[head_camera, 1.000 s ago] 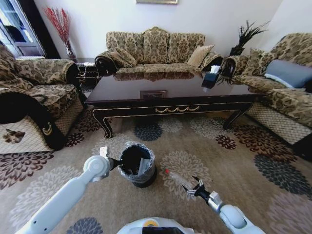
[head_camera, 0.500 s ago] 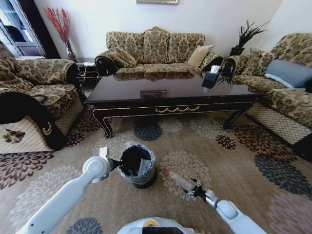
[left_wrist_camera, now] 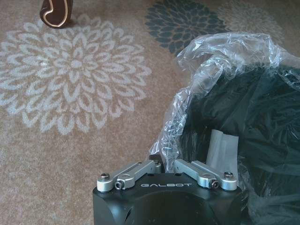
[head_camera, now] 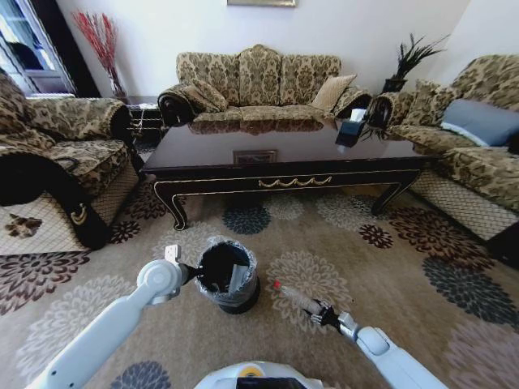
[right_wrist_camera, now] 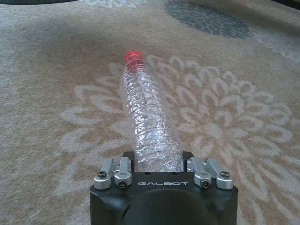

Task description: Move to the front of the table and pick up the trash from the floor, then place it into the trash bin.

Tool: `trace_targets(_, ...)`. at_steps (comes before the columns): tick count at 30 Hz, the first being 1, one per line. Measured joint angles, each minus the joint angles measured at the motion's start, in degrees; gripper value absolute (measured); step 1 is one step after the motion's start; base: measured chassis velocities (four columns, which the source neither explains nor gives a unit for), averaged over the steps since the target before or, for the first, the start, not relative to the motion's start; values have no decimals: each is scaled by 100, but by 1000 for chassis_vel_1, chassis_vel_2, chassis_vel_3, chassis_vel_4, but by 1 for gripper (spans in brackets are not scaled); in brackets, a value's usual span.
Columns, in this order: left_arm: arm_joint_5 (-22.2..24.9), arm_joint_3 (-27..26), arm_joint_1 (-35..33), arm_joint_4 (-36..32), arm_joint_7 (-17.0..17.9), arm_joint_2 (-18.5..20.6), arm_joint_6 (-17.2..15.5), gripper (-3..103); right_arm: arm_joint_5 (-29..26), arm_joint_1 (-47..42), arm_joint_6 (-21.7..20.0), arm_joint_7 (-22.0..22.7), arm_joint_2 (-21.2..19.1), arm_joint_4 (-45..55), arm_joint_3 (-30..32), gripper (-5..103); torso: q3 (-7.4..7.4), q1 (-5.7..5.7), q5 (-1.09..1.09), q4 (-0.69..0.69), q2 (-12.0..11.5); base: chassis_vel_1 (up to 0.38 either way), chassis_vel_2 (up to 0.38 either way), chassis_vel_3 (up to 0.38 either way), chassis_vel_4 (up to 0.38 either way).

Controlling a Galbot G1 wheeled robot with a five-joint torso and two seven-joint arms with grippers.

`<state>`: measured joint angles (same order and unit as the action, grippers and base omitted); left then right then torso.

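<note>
The clear plastic bottle (head_camera: 297, 299) (right_wrist_camera: 149, 121) with a red cap lies on the carpet, right of the trash bin (head_camera: 228, 276). My right gripper (head_camera: 324, 313) (right_wrist_camera: 158, 161) is low at the bottle's base. It is open, and the base sits between its fingers. The black bin with its clear liner (left_wrist_camera: 206, 56) stands in front of the dark table (head_camera: 284, 150). A white piece of paper (left_wrist_camera: 222, 148) (head_camera: 238, 275) rests inside it. My left gripper (head_camera: 193, 271) (left_wrist_camera: 162, 162) is shut on the bin's left rim.
Sofas (head_camera: 258, 81) surround the floral carpet (head_camera: 389, 243) on the left, far and right sides. A dark tissue box (head_camera: 350, 130) stands on the table's right end. A table leg (left_wrist_camera: 56, 11) stands beyond the bin.
My right arm has lowered and slid left toward the bottle, so the bottle's base is now between its fingers. The left arm, the bin and the bottle have stayed put.
</note>
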<state>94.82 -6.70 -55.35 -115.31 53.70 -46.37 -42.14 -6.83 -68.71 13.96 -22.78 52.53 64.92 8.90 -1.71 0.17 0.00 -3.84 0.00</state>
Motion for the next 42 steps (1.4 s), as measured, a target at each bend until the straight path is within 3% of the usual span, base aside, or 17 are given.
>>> trace_targets(2,-3,0,0,0,0,-5,0,0,8,-22,4,0,-4,17,17,46,0,0,0,0,0,0,0,0,0)
trace_targets(8,-25,14,-7,-2,-8,-48,0,0,28,-215,9,-3,-1,162,177,33,0,0,1,0,0,0,0,0,0)
trace_targets(15,-34,16,-11,-16,-15,-52,0,0,-27,-364,8,-25,0,282,476,33,0,0,1,0,0,0,0,0,0)
trace_targets(24,-52,142,41,-102,-7,-19,0,0,-941,-837,-105,-45,-105,976,1377,33,0,0,1,-1,0,0,0,0,0)
trace_targets(32,-114,598,242,-362,106,-105,0,0,-2080,-1602,-450,-19,-298,2830,2350,33,0,0,0,0,0,0,0,0,0)
trace_targets(34,-128,650,276,-362,119,-110,2,0,-2139,-1672,-478,-5,-313,3049,2424,33,0,0,0,-1,0,0,0,0,0)
trace_targets(36,-167,842,366,-411,168,-150,2,0,-2275,-1936,-575,40,-349,3836,2681,33,0,0,0,1,0,0,0,0,0)
trace_targets(37,-180,1153,540,-482,225,-261,2,0,-2306,-2255,-672,120,-361,4722,2842,33,0,0,1,-1,0,0,0,0,0)
trace_targets(42,-243,1447,693,-473,264,-375,2,0,-2180,-2628,-755,183,-319,5767,2801,33,0,0,-1,0,0,0,0,0,0)
